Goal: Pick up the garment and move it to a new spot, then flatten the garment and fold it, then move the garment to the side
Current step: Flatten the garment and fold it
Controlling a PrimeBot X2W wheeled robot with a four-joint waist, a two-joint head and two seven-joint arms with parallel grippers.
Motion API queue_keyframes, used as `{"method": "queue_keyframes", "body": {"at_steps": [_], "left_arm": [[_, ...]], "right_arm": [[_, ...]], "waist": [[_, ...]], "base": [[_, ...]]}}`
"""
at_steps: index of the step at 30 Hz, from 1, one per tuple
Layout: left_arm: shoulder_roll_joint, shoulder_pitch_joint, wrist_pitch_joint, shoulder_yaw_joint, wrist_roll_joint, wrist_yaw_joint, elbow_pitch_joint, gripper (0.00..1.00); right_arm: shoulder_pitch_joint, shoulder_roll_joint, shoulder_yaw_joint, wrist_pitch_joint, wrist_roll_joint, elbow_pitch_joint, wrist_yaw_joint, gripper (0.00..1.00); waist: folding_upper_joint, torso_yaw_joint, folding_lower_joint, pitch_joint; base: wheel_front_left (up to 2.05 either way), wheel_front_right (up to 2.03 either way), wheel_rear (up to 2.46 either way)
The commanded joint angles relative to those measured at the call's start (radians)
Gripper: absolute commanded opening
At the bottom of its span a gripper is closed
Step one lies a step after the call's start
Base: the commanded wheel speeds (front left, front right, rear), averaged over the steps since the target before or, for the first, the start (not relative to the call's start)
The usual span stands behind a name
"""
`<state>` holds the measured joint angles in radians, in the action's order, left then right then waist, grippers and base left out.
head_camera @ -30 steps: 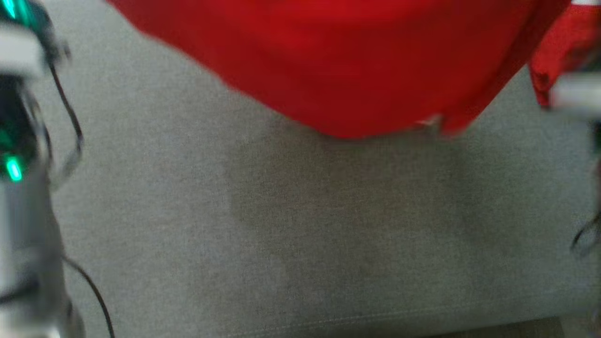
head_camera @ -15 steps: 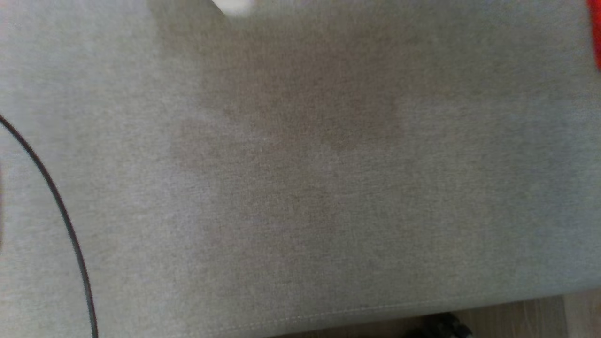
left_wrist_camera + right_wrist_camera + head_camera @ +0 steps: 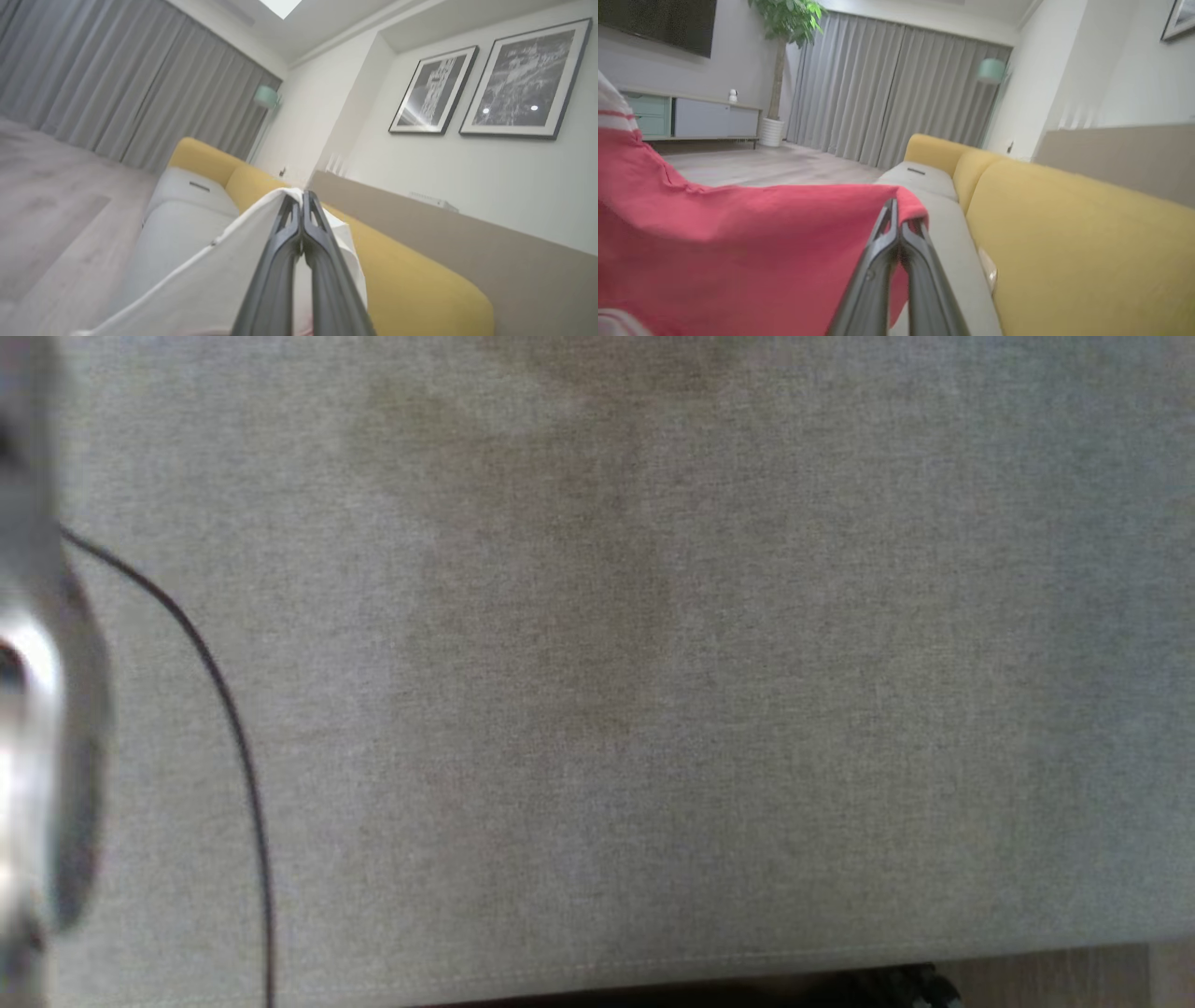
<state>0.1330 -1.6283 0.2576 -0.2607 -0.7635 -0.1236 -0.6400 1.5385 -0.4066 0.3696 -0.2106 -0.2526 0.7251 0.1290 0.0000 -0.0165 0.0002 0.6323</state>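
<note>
1. Head view, far left: a blurred pale forearm (image 3: pixel 23 709) runs along the edge of the frame. A dark cable (image 3: pixel 229 709) curves down just beside it.
2. Head view, centre to right: grey upholstered seat (image 3: pixel 747 663) with a faint shadow patch in the middle and a stitched seam at the near edge. A strip of wood floor (image 3: pixel 1055 971) shows at the lower right.
3. Left wrist view: the left end effector (image 3: pixel 302 205) is clenched, fingers pressed together on a white part of the garment (image 3: pixel 224 275). The cloth drapes over the fingertips and falls away to the lower left, taut along its top edge.
4. Same view, background: grey curtains (image 3: pixel 117 93) on the left, then a grey seat cushion (image 3: pixel 177 233), a yellow sofa back (image 3: pixel 411 275) and two framed pictures (image 3: pixel 518 79) on the wall at right.
5. Right wrist view: the red body of the garment (image 3: pixel 752 252) fills the left half, with white stripes at the far left edge. It is held up off the seat.
6. Right end effector (image 3: pixel 902 219): clenched on the red edge, the fabric lapped over the fingertips.
7. Behind it: TV (image 3: pixel 658 23), plant (image 3: pixel 784 18) and curtains (image 3: pixel 887 88), then the grey seat (image 3: pixel 952 242) and the yellow sofa back (image 3: pixel 1073 242) on the right.
</note>
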Motion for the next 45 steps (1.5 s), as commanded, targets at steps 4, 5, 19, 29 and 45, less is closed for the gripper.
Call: {"method": "queue_keyframes", "body": {"at_steps": [4,5,19,29,45], "left_arm": [[0.104,0.261,0.001,-0.087,-0.136,-0.007,0.139,0.0],[0.122,0.315,-0.001,-0.098,-0.163,-0.007,0.164,0.0],[0.255,1.091,0.003,-0.076,-0.261,0.037,0.503,0.0],[0.232,1.461,0.004,-0.116,-0.234,0.09,0.617,0.0],[0.282,1.803,-0.082,-0.212,-0.236,0.165,0.758,0.0]], "right_arm": [[-0.157,0.024,0.017,-0.036,-0.072,0.022,0.002,0.0],[-0.191,0.025,0.016,-0.04,-0.089,0.02,0.002,0.0],[-0.831,-0.044,-0.053,-0.038,-0.299,-0.282,0.002,0.0],[-1.252,-0.047,-0.181,0.104,-0.277,-0.568,0.002,0.0],[-1.747,0.024,-0.366,0.388,-0.23,-0.942,0.002,0.0]], "waist": [[0.0,0.015,-0.0002,-0.06],[0.0,0.015,-0.0002,-0.073],[0.0,0.016,-0.0002,-0.322],[0.0,0.032,-0.0002,-0.411],[0.0,0.017,-0.0002,-0.409]], "base": [[0.0,0.0,0.0],[0.0,0.0,0.0],[0.0,0.0,0.0],[0.0,0.0,0.0],[0.0,0.0,0.0]]}}
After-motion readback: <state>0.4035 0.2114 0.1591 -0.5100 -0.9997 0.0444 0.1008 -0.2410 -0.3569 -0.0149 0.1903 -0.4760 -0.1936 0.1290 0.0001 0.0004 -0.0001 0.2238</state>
